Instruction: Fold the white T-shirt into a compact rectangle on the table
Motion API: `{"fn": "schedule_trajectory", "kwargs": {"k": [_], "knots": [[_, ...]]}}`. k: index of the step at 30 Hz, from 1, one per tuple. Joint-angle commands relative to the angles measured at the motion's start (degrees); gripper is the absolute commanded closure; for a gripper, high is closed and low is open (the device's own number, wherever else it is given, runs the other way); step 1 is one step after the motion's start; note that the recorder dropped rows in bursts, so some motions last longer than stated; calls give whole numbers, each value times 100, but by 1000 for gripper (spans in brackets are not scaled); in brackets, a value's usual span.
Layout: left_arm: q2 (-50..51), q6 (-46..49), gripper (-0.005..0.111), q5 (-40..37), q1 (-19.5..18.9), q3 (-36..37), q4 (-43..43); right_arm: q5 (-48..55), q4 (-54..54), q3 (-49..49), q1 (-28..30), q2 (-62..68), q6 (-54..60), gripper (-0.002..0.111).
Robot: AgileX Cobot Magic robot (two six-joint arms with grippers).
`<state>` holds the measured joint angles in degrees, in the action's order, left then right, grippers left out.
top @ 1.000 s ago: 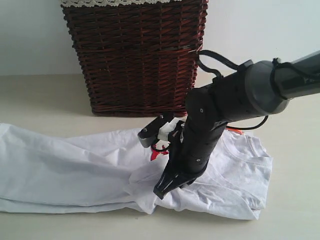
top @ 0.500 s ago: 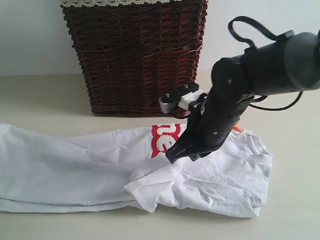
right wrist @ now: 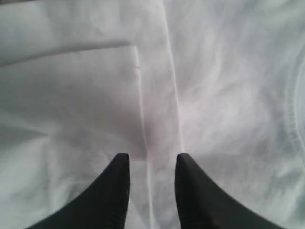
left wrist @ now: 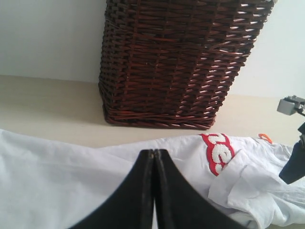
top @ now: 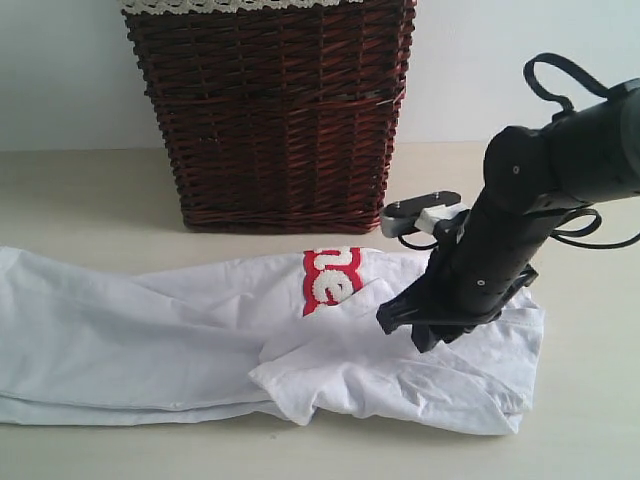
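Now that your right gripper has released, jaws narrowly parted over the shirt, that fold looks set; left gripper closed.

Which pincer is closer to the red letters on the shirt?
Right. The right pincer is just beside the red letters, over the white T-shirt. The left pincer is farther away, outside the exterior view.

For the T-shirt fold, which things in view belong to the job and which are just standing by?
In the job: white T-shirt, table, right gripper, left gripper.
Standing by: wicker basket, lace-trimmed liner.
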<state>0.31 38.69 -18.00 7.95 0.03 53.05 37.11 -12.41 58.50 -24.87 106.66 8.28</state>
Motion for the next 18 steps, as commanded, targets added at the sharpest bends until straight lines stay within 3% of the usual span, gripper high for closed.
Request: {"fn": "schedule_trajectory", "kwargs": {"k": [1,5,7,13,18], "knots": [[-31,13,107,-8,0,-3,11,236,-826,-17,27,-546,654,78],[-31,13,107,-8,0,-3,11,449,-1555,-137,-204,-787,1393,93],[-31,13,107,-8,0,-3,11,124,-1468,-372,-610,-647,1480,108],[-31,13,107,-8,0,-3,11,-324,-1121,-486,-815,331,1073,108],[-31,13,107,-8,0,-3,11,-120,-595,-486,-803,-121,906,108]]}}
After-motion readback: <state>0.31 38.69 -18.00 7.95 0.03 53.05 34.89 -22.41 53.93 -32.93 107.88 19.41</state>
